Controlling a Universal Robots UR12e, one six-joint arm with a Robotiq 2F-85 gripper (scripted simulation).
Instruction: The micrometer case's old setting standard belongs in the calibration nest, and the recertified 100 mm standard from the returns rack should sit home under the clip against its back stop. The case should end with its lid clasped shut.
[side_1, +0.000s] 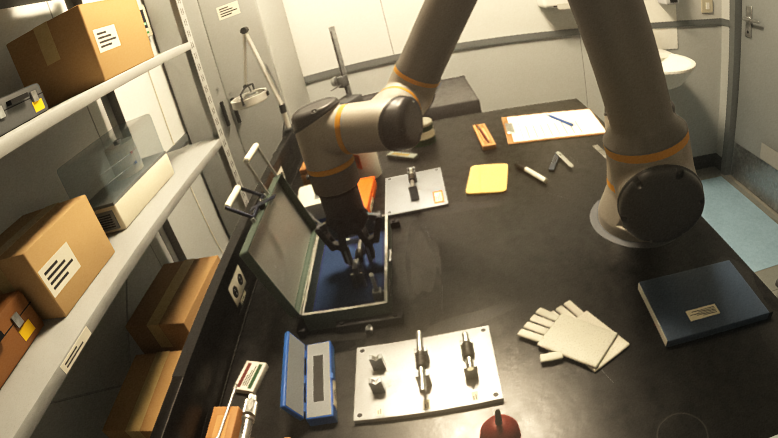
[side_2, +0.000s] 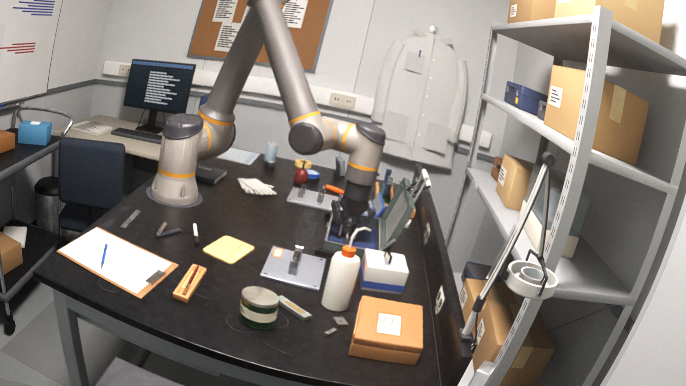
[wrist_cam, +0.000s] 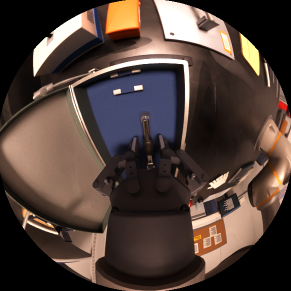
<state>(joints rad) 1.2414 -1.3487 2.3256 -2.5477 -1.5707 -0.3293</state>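
The setting standard (wrist_cam: 146, 141) lies partly hidden between my fingers on the blue lining of the micrometer case (side_1: 348, 272), a slim dark rod whose far end sits under a small clip (wrist_cam: 144, 116). My gripper (wrist_cam: 146, 145) is low inside the case, straddling the rod, and it is open and holds nothing. The case lid (side_1: 277, 239) stands open to one side. The returns rack (side_1: 427, 372), a pale plate near the table's front edge, carries two rods lying flat. A smaller plate, the calibration nest (side_1: 416, 190), lies beyond the case.
A blue open box (side_1: 308, 383) sits beside the returns rack. A squeeze bottle (side_2: 341, 276), a white block (side_2: 384, 270) and an orange box (side_2: 387, 329) crowd the case's far end. Gloves (side_1: 571, 334), a notebook (side_1: 702, 302) and a clipboard (side_1: 552, 125) lie across the table.
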